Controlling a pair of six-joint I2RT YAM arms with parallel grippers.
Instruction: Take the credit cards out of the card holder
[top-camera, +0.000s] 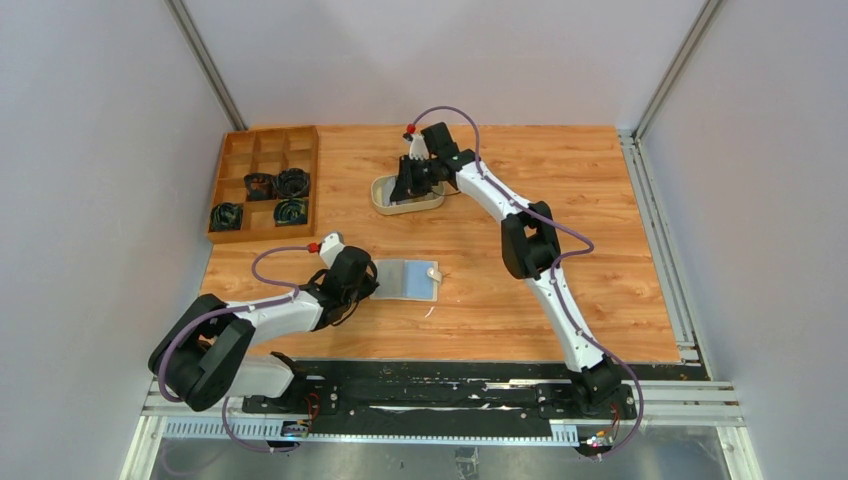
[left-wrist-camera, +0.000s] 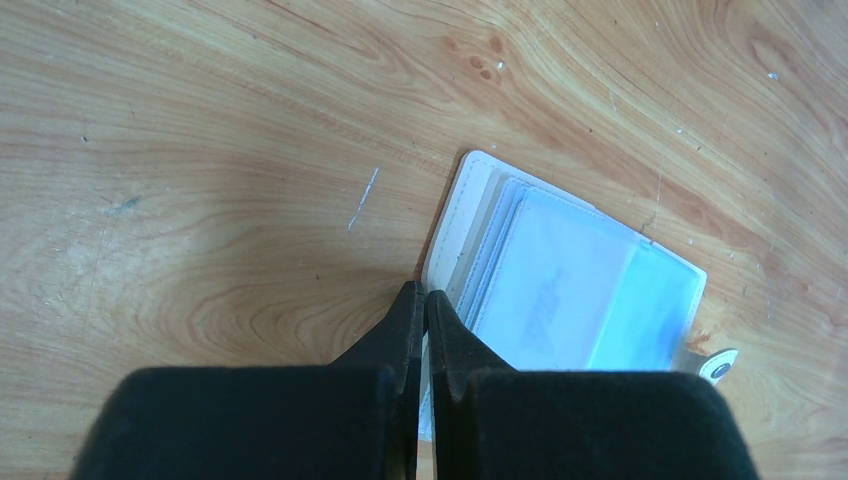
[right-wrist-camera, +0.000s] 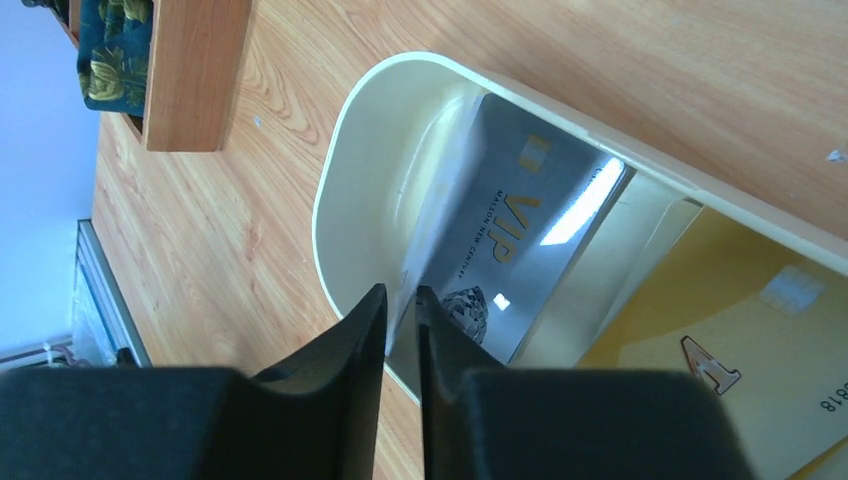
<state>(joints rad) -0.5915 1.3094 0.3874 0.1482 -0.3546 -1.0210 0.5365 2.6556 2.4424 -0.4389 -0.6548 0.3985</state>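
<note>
The right end effector (right-wrist-camera: 400, 300) hangs over the oval cream tray (right-wrist-camera: 350, 190) at about 12 o'clock on the desk (top-camera: 560, 160), opening to release a whitish card (right-wrist-camera: 432, 215) that shows nearly edge-on between its jaws. The step in hand looks like dropping this card in with those already removed. To do it well, the card should go low into the tray before the jaws part further, tilted toward flat so it settles on the others rather than tipping over the rim. The card holder (left-wrist-camera: 570, 270) lies open near 7 o'clock on the desk, well apart from the tray, with its snap tab (left-wrist-camera: 717, 368) on its 3 o'clock side in the top view. The left end effector (left-wrist-camera: 420, 298) sits at the holder's 9 o'clock edge, jaws drawn almost together with a pale sliver of the cover between them. It appears to be pinching that edge, and it would do best to hold the holder steady until the next card is drawn. As for writing, a silver card (right-wrist-camera: 520, 230) in the tray reads "VIP" in gold, with small print beside it that seems to say "MALLON NEW CENTURY". A yellow card (right-wrist-camera: 720, 350) beside it carries a chip, a red-outlined "A"-like mark and the digits "818" at the frame edge. A faint grey mark shows through the holder's clear pocket but cannot be read. A wooden divided box (top-camera: 313, 175) sits at 10 o'clock.
</note>
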